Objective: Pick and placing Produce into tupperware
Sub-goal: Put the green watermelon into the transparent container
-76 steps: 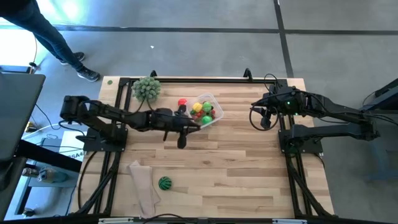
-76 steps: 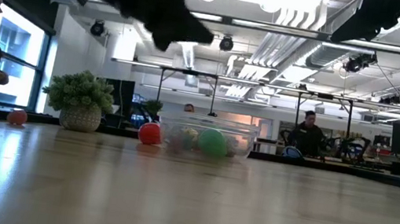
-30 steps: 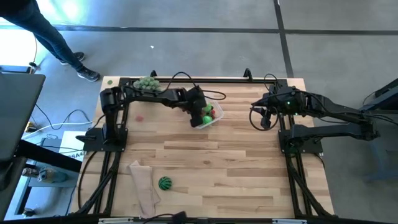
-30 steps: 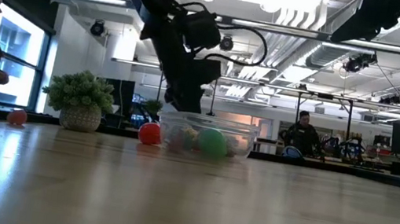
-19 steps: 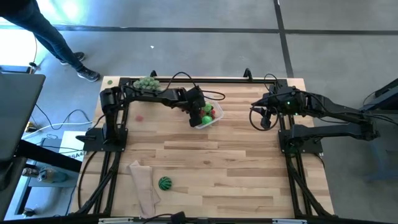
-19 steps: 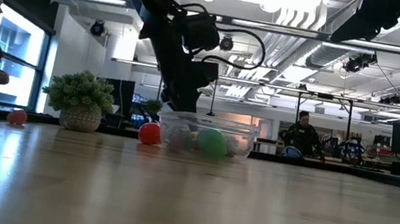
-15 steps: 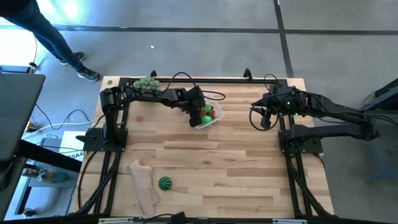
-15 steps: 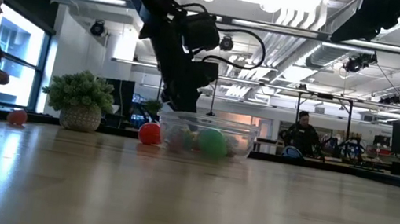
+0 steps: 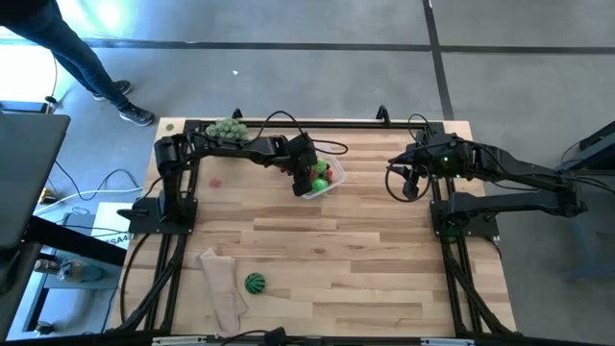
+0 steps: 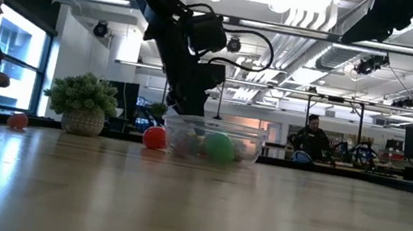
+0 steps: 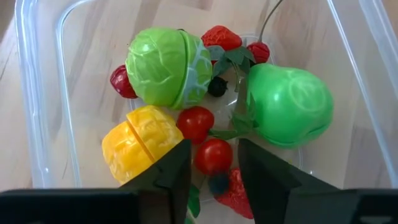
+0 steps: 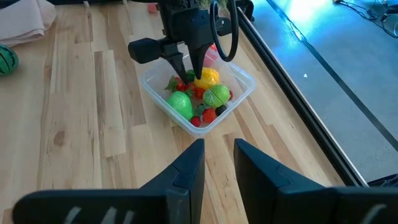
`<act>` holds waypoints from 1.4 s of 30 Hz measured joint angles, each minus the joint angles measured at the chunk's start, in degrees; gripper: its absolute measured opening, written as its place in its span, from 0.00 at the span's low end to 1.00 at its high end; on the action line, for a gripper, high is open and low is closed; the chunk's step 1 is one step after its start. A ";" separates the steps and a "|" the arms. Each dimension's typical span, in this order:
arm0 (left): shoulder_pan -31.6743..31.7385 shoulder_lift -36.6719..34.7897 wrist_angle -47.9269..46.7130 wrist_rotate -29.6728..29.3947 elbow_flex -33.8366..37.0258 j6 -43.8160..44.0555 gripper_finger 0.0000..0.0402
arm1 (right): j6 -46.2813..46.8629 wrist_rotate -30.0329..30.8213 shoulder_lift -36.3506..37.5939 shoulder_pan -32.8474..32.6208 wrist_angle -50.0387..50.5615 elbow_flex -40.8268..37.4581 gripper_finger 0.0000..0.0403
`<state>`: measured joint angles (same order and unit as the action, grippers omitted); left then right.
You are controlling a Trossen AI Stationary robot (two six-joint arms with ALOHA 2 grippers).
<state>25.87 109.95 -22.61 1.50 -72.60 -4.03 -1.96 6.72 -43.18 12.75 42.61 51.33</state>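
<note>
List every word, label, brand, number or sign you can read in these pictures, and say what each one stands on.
Only part of a printed label can be read, about "SSA4", on the white box left of the table; no lettering shows on the tupperware, the toy produce, the wooden table or either arm. Any signs in the room behind the table are too small to read.

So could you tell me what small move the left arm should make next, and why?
Probably lift the left gripper straight up out of the tupperware. Its fingers stand apart over a small red tomato lying among the other produce inside, so that piece looks delivered. The watermelon ball sits on the table near the cloth, not yet collected.
</note>
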 joint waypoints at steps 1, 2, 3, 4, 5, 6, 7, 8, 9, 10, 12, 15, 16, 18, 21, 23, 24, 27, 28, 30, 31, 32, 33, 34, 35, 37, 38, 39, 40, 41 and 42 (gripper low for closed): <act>0.00 0.00 0.00 0.00 0.00 -0.01 0.31 | 0.00 0.00 0.02 0.00 0.00 0.00 0.19; 0.00 -0.02 0.00 0.00 0.00 -0.01 0.32 | 0.00 0.00 0.01 0.00 0.00 0.00 0.19; 0.00 -0.06 -0.02 0.00 0.00 0.01 0.33 | 0.00 0.00 0.02 -0.01 0.00 0.00 0.19; 0.00 -0.34 -0.26 0.00 0.02 0.02 0.33 | -0.01 0.00 0.02 0.00 0.00 0.00 0.19; 0.00 -0.70 -0.60 0.20 0.02 0.25 0.33 | 0.00 0.00 0.00 -0.02 0.00 0.00 0.19; 0.00 -1.07 -0.46 0.43 0.02 0.43 0.33 | 0.00 0.00 0.00 0.00 0.00 0.00 0.19; 0.00 -1.59 -0.69 0.76 0.02 0.86 0.33 | 0.00 -0.02 0.02 0.00 0.00 0.00 0.19; 0.00 -2.17 -1.35 1.43 0.02 1.42 0.33 | 0.00 -0.02 0.01 -0.02 0.00 0.00 0.19; 0.00 -2.87 -1.77 1.64 0.02 1.74 0.33 | -0.01 0.00 0.01 0.00 0.00 0.00 0.19; 0.00 -3.74 -2.36 1.85 0.02 2.07 0.33 | -0.01 -0.02 0.00 0.00 0.00 0.00 0.19; 0.00 -6.00 -4.12 2.03 0.02 3.15 0.33 | 0.00 0.00 0.01 0.00 0.00 0.00 0.19; 0.00 -10.23 -7.54 2.14 0.02 4.66 0.33 | 0.00 -0.02 0.00 0.00 0.00 0.00 0.19; 0.00 -11.71 -8.80 2.14 0.02 5.38 0.33 | 0.00 0.00 0.02 0.00 0.00 0.00 0.19; 0.00 -15.03 -12.11 2.61 0.02 6.77 0.33 | -0.01 -0.02 0.00 0.00 0.00 0.00 0.19; 0.01 -19.65 -18.93 7.43 0.02 10.74 0.33 | 0.00 -0.02 0.00 -0.01 0.00 0.00 0.19; -0.04 -22.08 -24.21 12.38 0.02 11.97 0.33 | 0.00 -0.02 0.02 0.00 0.00 0.00 0.19; -0.37 -23.19 -27.19 14.40 0.02 11.98 0.33 | 0.00 -0.02 0.00 -0.02 0.00 0.00 0.19; -3.11 -25.91 -35.68 15.65 0.00 12.06 0.33 | 0.00 -0.01 0.00 -0.01 0.00 0.00 0.19; -4.23 -26.52 -38.49 15.58 0.02 12.22 0.33 | 0.00 -0.01 0.01 0.00 0.00 0.00 0.19; -7.67 -27.32 -42.58 14.75 0.02 13.29 0.33 | 0.00 0.00 0.00 0.00 0.00 0.00 0.19; -9.76 -27.54 -44.38 13.65 0.02 14.24 0.33 | 0.00 -0.02 0.00 -0.02 0.00 0.00 0.19; -11.98 -27.67 -46.12 12.25 0.02 15.21 0.33 | 0.00 0.00 0.02 0.00 0.00 0.00 0.19; -14.64 -27.75 -47.24 10.87 0.02 16.44 0.33 | 0.00 -0.01 0.00 0.00 0.00 0.00 0.19; -17.47 -27.78 -47.69 9.75 0.02 17.97 0.33 | 0.00 -0.01 0.01 -0.01 0.00 0.00 0.19; -20.32 -27.78 -47.81 8.94 0.02 19.47 0.33 | 0.00 -0.02 0.02 0.00 0.00 0.00 0.19; -26.04 -27.78 -47.33 7.74 0.02 21.69 0.33 | 0.00 -0.02 0.01 -0.02 0.00 0.00 0.19; -29.02 -27.78 -46.74 7.43 0.02 22.95 0.33 | -0.02 0.00 0.02 0.00 0.00 0.00 0.19; -31.89 -27.78 -45.96 6.78 0.02 24.81 0.33 | 0.00 -0.02 0.02 0.00 0.00 0.00 0.19; -34.84 -27.78 -45.09 5.78 0.02 26.95 0.33 | 0.00 -0.02 0.02 0.00 0.00 0.00 0.19; -37.65 -27.78 -44.25 4.63 0.02 29.56 0.33 | 0.00 -0.01 0.02 0.00 0.00 0.00 0.19; -40.41 -27.78 -43.76 3.41 0.02 32.35 0.33 | 0.00 -0.01 0.01 -0.01 0.00 0.00 0.19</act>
<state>-14.55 82.17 -66.37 4.91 -72.58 28.32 -1.96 6.71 -43.17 12.74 42.61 51.33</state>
